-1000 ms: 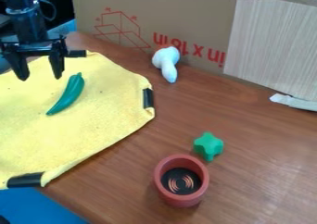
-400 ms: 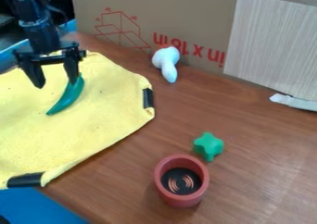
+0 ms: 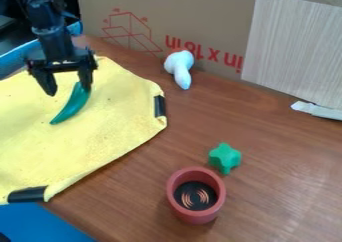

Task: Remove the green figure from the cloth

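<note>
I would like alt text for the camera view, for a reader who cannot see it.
An open black claw hangs over a yellow cloth, one finger overlapping the upper end of a curved green figure. On the brown table to the right are a white object, a green star shape and a red cup.
</note>
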Controlling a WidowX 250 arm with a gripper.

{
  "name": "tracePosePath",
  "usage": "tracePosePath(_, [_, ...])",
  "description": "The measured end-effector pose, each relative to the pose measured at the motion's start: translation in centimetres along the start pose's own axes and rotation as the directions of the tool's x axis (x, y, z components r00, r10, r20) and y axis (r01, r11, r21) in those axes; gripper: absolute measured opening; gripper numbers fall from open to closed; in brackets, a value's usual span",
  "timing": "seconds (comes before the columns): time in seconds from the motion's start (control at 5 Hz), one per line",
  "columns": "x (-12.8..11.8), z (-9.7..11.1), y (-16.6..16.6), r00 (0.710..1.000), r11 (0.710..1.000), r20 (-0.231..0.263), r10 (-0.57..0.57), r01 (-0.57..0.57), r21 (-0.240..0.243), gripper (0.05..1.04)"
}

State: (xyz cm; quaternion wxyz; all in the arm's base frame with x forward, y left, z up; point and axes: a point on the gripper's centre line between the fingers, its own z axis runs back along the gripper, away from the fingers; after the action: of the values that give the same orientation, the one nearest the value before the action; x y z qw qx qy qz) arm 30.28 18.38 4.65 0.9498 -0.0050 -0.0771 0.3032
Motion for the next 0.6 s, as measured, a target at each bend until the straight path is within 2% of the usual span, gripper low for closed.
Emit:
tracePosePath(0.4, [0.0,-2.2,-0.6,1.000,0.999,-0.024,0.007,-0.006,0.035,1.001])
tracePosePath(0.6, [0.2,-3.1,-0.9,1.000,0.998,-0.030,0.002,0.000,0.063,0.959])
